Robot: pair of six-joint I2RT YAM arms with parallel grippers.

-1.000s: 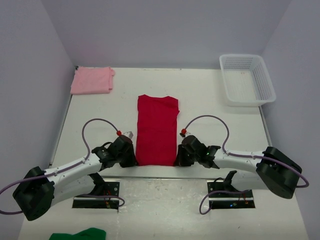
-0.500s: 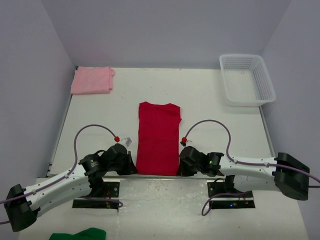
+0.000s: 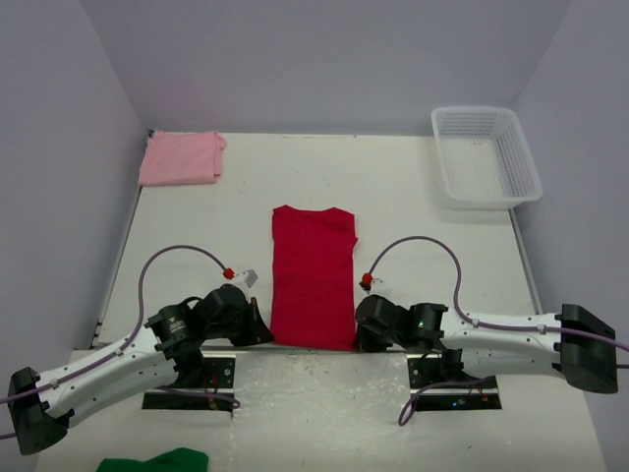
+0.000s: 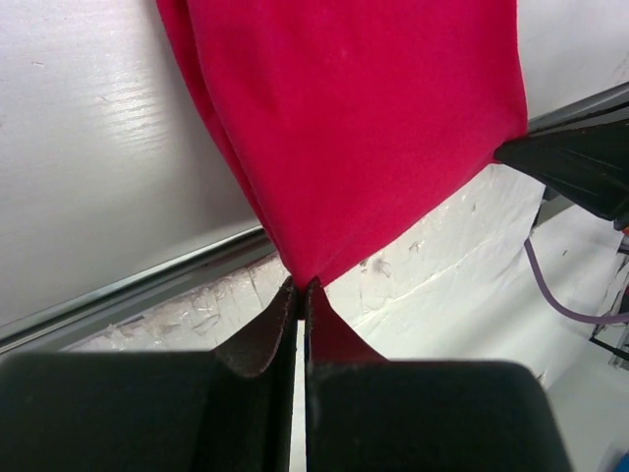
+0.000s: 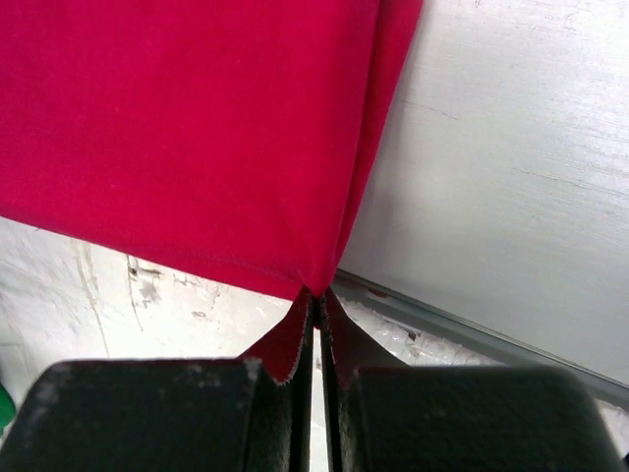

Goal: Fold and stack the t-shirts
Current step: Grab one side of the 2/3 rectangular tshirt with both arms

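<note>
Both arms have drawn back toward the bottom of the frame, dragging the crimson tee [image 3: 313, 275] with them. Its near hem now reaches the table [image 3: 423, 226] edge. My left gripper [image 4: 301, 287] and right gripper [image 5: 316, 293] each pinch a hem corner tight. The cloth looks stretched flat at centre, ready to fold. The pink tee [image 3: 181, 157] waits at upper left.
</note>
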